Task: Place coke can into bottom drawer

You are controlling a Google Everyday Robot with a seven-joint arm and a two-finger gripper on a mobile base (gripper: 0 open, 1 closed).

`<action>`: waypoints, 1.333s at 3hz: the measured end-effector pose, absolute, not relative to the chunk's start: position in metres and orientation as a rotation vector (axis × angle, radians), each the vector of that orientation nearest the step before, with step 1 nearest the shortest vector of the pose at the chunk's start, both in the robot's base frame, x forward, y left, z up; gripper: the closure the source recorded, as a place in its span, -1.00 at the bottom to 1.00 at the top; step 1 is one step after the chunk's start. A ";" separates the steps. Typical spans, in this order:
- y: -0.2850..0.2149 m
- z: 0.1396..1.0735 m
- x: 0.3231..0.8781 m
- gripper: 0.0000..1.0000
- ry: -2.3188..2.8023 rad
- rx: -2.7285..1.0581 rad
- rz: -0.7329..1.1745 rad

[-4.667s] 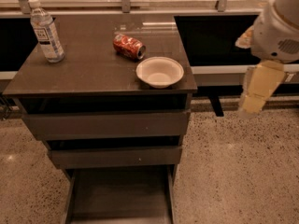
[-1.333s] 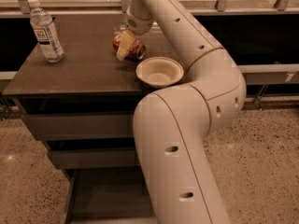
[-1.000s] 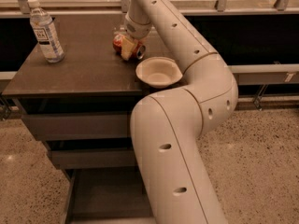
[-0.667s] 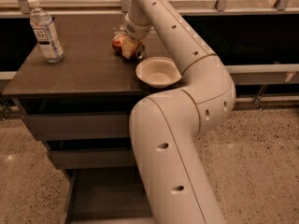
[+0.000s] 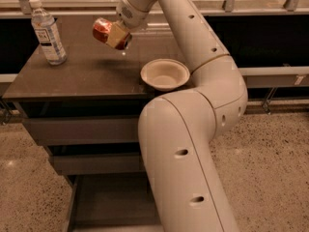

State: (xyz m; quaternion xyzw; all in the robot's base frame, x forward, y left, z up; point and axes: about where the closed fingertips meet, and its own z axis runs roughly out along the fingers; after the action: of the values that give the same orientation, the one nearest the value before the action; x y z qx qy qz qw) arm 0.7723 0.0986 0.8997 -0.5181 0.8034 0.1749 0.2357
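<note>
coke can in the gripper, above the worktop

in the camera view we see the gripper clamped on the coke can, holding it tilted in the air over the far part of the worktop, between the water bottle at far left and the white bowl nearer on the right. the bottom drawer stands pulled out low and near, partly behind the arm.

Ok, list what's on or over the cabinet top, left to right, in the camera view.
From the left: water bottle → coke can, held in the claw over the cabinet top → white bowl.
</note>
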 end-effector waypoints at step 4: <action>0.177 0.888 0.682 1.00 2.054 -1.686 0.694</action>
State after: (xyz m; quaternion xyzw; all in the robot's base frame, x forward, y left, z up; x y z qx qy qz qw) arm 0.6817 0.1767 0.8875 -0.6020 0.7332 0.2478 0.1962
